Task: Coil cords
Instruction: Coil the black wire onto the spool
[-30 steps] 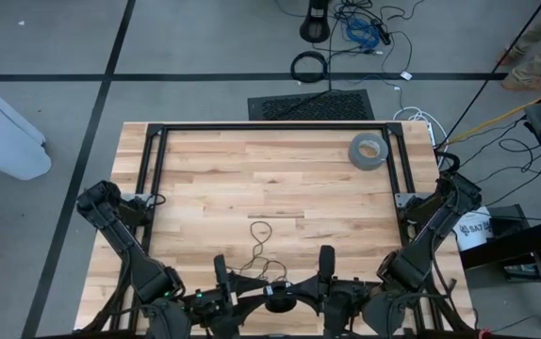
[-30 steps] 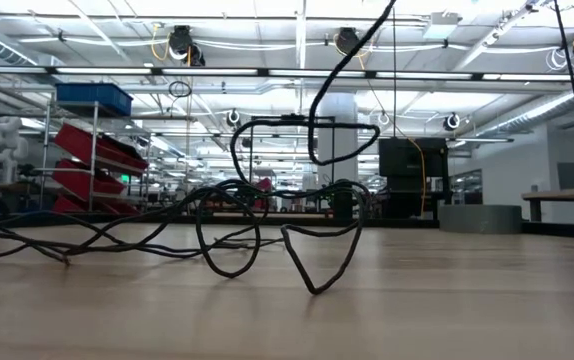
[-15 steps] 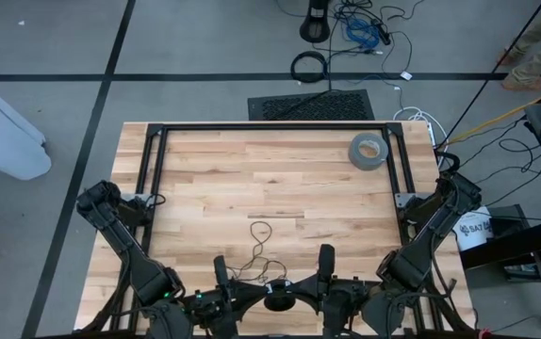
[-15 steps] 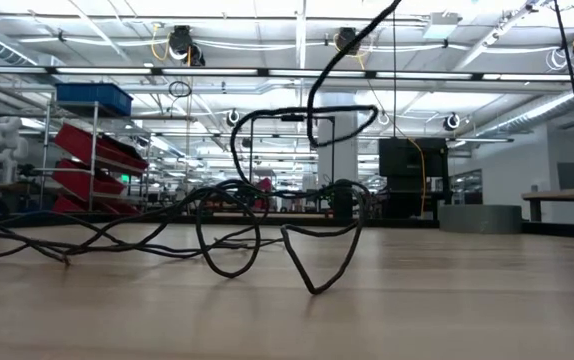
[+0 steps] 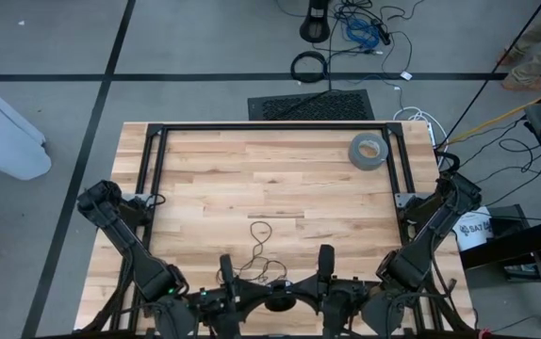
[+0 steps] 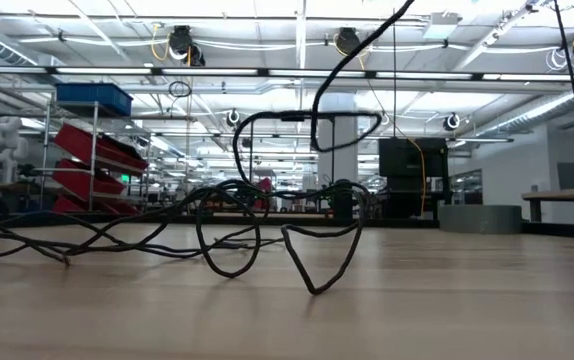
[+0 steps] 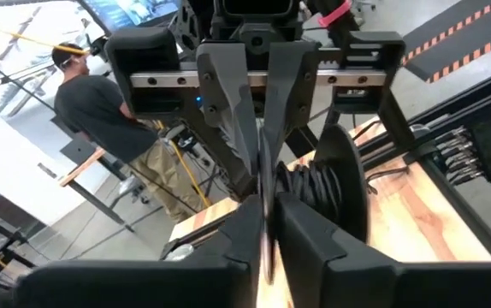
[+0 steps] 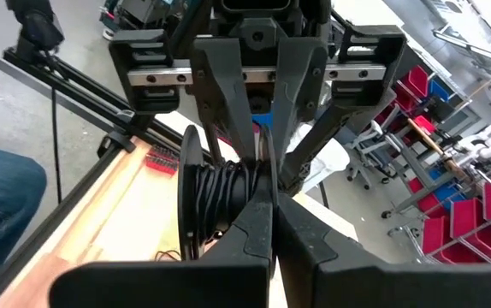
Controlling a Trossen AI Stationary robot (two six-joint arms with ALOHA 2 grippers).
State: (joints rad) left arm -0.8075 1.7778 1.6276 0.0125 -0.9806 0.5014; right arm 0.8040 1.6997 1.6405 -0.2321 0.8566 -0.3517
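Wood surface (image 5: 270, 174), tape roll (image 5: 368, 151) at 2 o'clock. Both arms at 6 o'clock edge, facing each other over a black spool (image 8: 215, 201). Left gripper (image 5: 225, 271) nearly closed, apparently pinching the spool's rim; right gripper (image 5: 325, 259) clenched. Cord lies loose just below centre.

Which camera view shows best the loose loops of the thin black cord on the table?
The low view: the cord arches and loops in profile. The high view shows it as thin, faint loops. The wrist views show only turns wound on a spool.
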